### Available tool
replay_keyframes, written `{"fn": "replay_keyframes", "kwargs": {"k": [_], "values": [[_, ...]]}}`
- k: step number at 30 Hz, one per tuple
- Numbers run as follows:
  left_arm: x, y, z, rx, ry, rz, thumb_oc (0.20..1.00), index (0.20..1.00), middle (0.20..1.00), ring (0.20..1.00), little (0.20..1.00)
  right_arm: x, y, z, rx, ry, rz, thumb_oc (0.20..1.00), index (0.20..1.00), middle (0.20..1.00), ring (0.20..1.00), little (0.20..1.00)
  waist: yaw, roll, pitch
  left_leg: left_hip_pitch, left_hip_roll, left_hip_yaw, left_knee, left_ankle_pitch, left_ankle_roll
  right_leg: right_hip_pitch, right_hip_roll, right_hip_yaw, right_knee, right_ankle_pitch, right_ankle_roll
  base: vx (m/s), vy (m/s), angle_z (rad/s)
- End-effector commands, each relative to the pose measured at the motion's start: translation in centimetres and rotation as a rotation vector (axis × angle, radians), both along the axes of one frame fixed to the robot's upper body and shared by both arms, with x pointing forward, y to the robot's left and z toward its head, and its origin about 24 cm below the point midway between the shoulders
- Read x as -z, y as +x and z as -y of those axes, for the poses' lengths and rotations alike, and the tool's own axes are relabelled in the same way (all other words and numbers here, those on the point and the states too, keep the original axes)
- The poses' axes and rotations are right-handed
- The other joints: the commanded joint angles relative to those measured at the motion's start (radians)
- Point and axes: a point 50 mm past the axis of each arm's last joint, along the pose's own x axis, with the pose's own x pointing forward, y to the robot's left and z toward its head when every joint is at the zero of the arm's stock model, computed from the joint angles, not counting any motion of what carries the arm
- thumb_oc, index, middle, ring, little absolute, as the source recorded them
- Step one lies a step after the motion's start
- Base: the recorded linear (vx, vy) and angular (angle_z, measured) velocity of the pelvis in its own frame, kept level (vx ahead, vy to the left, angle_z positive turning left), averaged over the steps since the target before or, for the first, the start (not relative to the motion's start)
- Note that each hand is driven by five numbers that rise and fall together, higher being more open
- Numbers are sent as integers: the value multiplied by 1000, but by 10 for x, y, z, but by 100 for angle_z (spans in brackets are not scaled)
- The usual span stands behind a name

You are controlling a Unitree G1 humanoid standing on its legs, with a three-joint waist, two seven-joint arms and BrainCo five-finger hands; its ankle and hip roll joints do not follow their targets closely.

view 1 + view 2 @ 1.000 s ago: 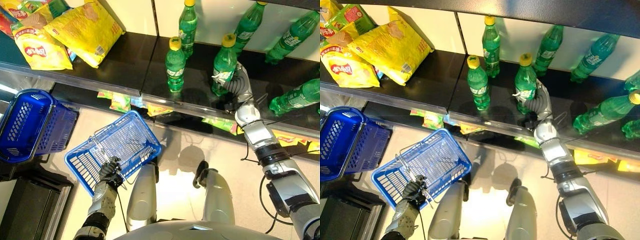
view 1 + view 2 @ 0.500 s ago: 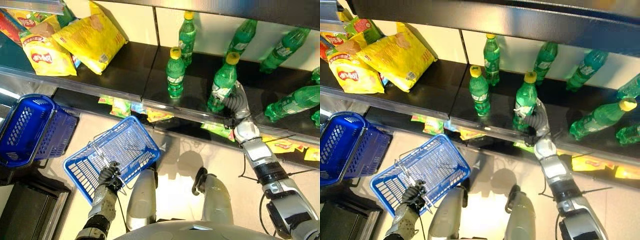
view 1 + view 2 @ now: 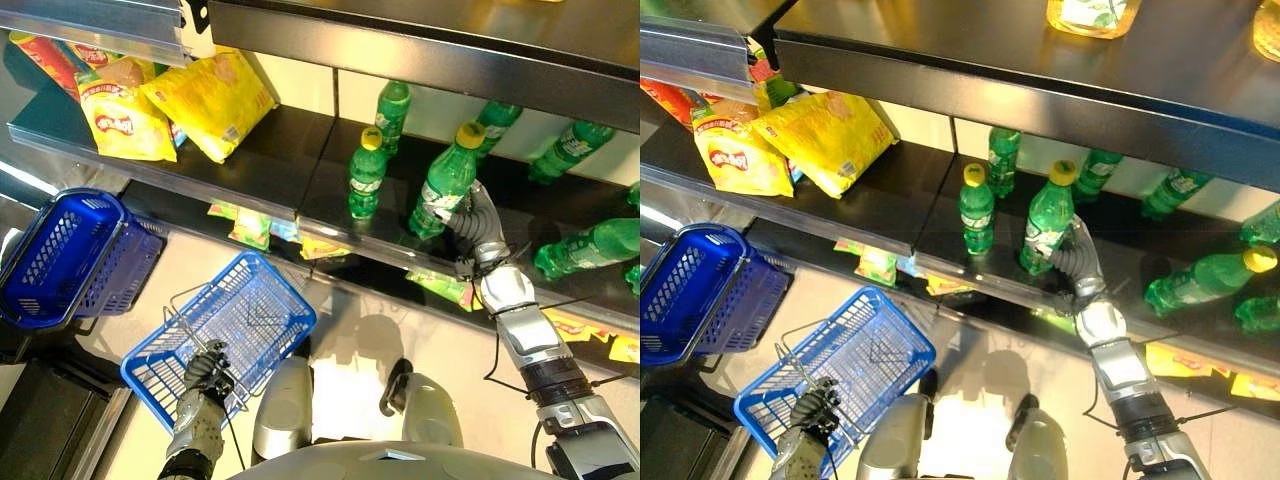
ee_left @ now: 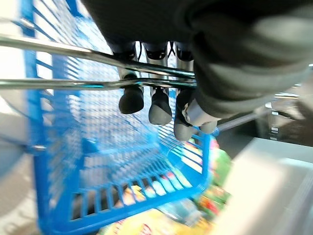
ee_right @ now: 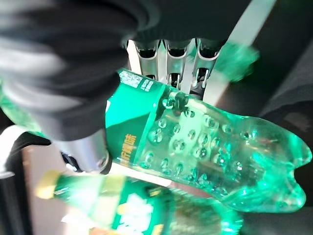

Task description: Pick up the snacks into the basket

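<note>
Right hand (image 3: 478,228), fingers and thumb curled round the labelled middle of a green bottle (image 3: 441,186) with a yellow cap, holds that bottle tilted above the dark middle shelf (image 3: 290,170); the right wrist view shows the fingers (image 5: 168,61) behind the label and the thumb across its front. Judged against the task, nothing has yet been delivered: the blue plastic basket (image 3: 222,334), carried low by the left hand (image 3: 205,375), appears empty through its mesh, and the left wrist view shows that hand's dark-tipped fingers (image 4: 159,104) hooked over the two metal handles (image 4: 73,63). Remaining work therefore seems to be the rest of the transfer, namely bringing the bottle over the basket and releasing it, then any further items. Largest of the containers is the shelf unit itself, whose middle level bears yellow snack bags (image 3: 210,100) at the left end and several other green bottles, one upright (image 3: 367,176) just beside the held one and others standing toward the right. A second, darker blue basket (image 3: 60,255) stands to the left on a low stand, and its contents cannot be made out. Small packets (image 3: 250,226) line the lower shelf edge beneath.
</note>
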Motion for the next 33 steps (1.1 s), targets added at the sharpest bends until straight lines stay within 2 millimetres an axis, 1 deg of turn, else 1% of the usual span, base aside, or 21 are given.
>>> {"fn": "replay_keyframes", "kwargs": {"k": [1, 3, 8, 9, 10, 11, 12, 15, 16, 17, 19, 20, 21, 23, 25, 27, 29, 32, 33], "values": [[-44, 15, -34, 1, 146, 224, 200, 200, 200, 200, 200, -60, -14, -10, -157, 74, 310, 200, 200, 200, 200, 200, 17, -36, -86, 33, 12, 16, -77, 46, 19, 80, -30, -4, -95, 105, 59, 7, -14, 8], [-58, 19, -35, 19, 165, 292, 200, 200, 200, 200, 200, -59, -16, -15, -241, 125, 280, 200, 200, 200, 200, 200, 24, -42, -85, 39, 12, 11, -97, 57, 20, 87, -27, -9, -109, 109, 59, 9, -17, 5], [-83, 22, -43, 36, 217, 390, 200, 200, 200, 200, 200, -55, -17, -29, -430, 250, 196, 200, 200, 200, 200, 200, 50, -62, -90, 42, 7, -3, -128, 71, 20, 94, -27, -30, -132, 117, 60, 10, -15, 9], [-92, 25, -45, 52, 238, 422, 200, 200, 200, 200, 200, -54, -16, -39, -506, 272, 156, 200, 200, 200, 200, 200, 65, -70, -89, 40, 3, -9, -135, 75, 21, 94, -29, -38, -133, 119, 59, 9, -11, 11], [-92, 25, -45, 52, 238, 422, 200, 200, 200, 200, 200, -54, -15, -39, -507, 272, 156, 200, 200, 200, 200, 200, 63, -70, -89, 40, 3, -10, -135, 75, 21, 94, -29, -38, -133, 119, 59, 3, -15, 8], [-98, 26, -46, 67, 256, 441, 200, 200, 200, 200, 200, -51, -13, -47, -560, 273, 119, 200, 200, 200, 200, 200, 77, -75, -87, 34, -3, -16, -133, 77, 23, 96, -32, -44, -134, 120, 59, -1, -6, 7], [-98, 26, -46, 67, 256, 441, 200, 200, 200, 200, 200, -52, -13, -47, -561, 273, 119, 200, 200, 200, 200, 200, 76, -75, -87, 34, -4, -16, -133, 77, 23, 96, -32, -44, -134, 120, 59, 4, -7, 10], [-107, 31, -47, 88, 274, 473, 200, 200, 200, 200, 200, -48, -6, -62, -630, 256, 60, 200, 200, 200, 200, 200, 101, -81, -78, 23, -13, -28, -124, 75, 25, 94, -41, -55, -124, 120, 59, 0, 0, 13], [-110, 35, -47, 97, 277, 485, 200, 200, 200, 200, 200, -47, -3, -70, -667, 243, 35, 200, 200, 200, 200, 200, 114, -83, -70, 13, -17, -32, -118, 75, 26, 89, -46, -60, -115, 118, 60, -18, 5, 10], [-110, 35, -47, 96, 277, 486, 200, 200, 200, 200, 200, -48, -3, -71, -668, 243, 35, 200, 200, 200, 200, 200, 114, -84, -70, 12, -17, -31, -117, 74, 26, 89, -47, -60, -114, 118, 60, -25, 11, 7], [-115, 39, -46, 111, 288, 501, 200, 200, 200, 200, 200, -46, 1, -80, -696, 232, 11, 200, 200, 200, 200, 200, 129, -86, -59, 3, -22, -35, -109, 73, 29, 81, -52, -62, -104, 118, 61, -27, 10, 12], [-118, 42, -46, 119, 293, 504, 200, 200, 200, 200, 200, -45, 4, -91, -733, 236, -16, 200, 200, 200, 200, 200, 140, -87, -48, -5, -24, -35, -102, 73, 32, 74, -54, -63, -96, 119, 61, -28, 12, 14], [-118, 42, -46, 118, 294, 505, 200, 200, 200, 200, 200, -45, 4, -91, -734, 236, -15, 200, 200, 200, 200, 200, 140, -87, -48, -6, -25, -35, -101, 73, 32, 74, -54, -62, -96, 119, 61, -29, 8, 11], [-120, 44, -46, 127, 298, 506, 200, 200, 200, 200, 200, -44, 6, -101, -773, 243, -42, 200, 200, 200, 200, 200, 149, -90, -38, -12, -27, -36, -94, 73, 32, 68, -55, -61, -89, 119, 61, -29, 1, 8], [-127, 50, -45, 143, 315, 526, 200, 200, 200, 200, 200, -47, 10, -115, -819, 231, -59, 200, 200, 200, 200, 200, 170, -95, -19, -32, -32, -41, -76, 72, 33, 52, -64, -66, -62, 117, 63, -61, 0, 9], [-129, 51, -45, 147, 320, 529, 200, 200, 200, 200, 200, -49, 11, -117, -825, 227, -56, 200, 200, 200, 200, 200, 173, -98, -12, -41, -35, -44, -65, 71, 33, 49, -68, -70, -52, 116, 63, -47, -15, 4], [-134, 54, -44, 164, 331, 544, 200, 200, 200, 200, 200, -53, 12, -124, -844, 210, -52, 200, 200, 200, 200, 200, 188, -100, 5, -67, -35, -49, -34, 66, 32, 37, -76, -79, -25, 110, 63, -67, -20, 13], [-142, 60, -39, 200, 349, 567, 200, 200, 200, 200, 200, -57, 16, -139, -872, 198, -53, 200, 200, 200, 200, 200, 218, -100, 37, -118, -34, -58, 26, 54, 30, 11, -86, -88, 29, 93, 60, -70, -34, 16], [-142, 61, -39, 200, 349, 567, 200, 200, 200, 200, 200, -57, 17, -139, -872, 198, -53, 200, 200, 200, 200, 200, 218, -100, 36, -119, -34, -59, 27, 54, 30, 10, -86, -88, 29, 92, 60, -65, -34, 28]]}}
